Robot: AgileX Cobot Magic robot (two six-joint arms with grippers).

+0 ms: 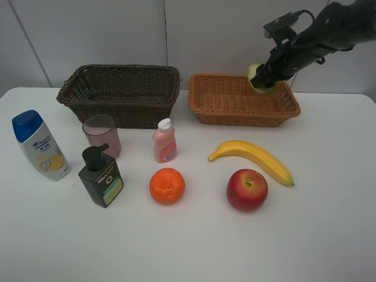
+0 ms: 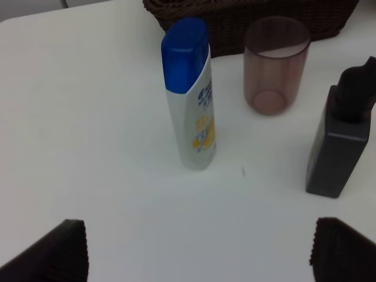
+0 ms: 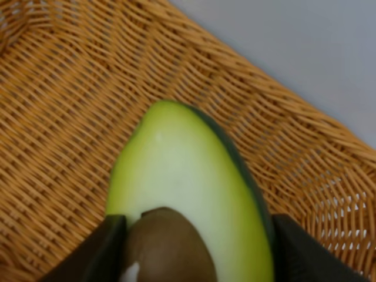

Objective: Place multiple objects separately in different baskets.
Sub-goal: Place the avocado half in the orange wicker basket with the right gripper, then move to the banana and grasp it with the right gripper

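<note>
Nearest us on the white desk [image 1: 329,235] sit the orange [image 1: 167,185] and red apple [image 1: 247,189], with the yellow banana [image 1: 252,157] just behind the apple. Left of them stand the dark pump bottle [image 1: 101,177], small pink bottle [image 1: 165,141], pink translucent cup [image 1: 101,135] and white blue-capped shampoo bottle [image 1: 40,147], in front of the dark brown basket [image 1: 120,94]. Our right end effector [image 1: 262,79] is clamped on the avocado half [image 3: 188,176] at the far right corner of the light orange-tan basket [image 1: 235,108]. Our left end effector [image 2: 200,252] gapes wide, holding nothing.
</note>
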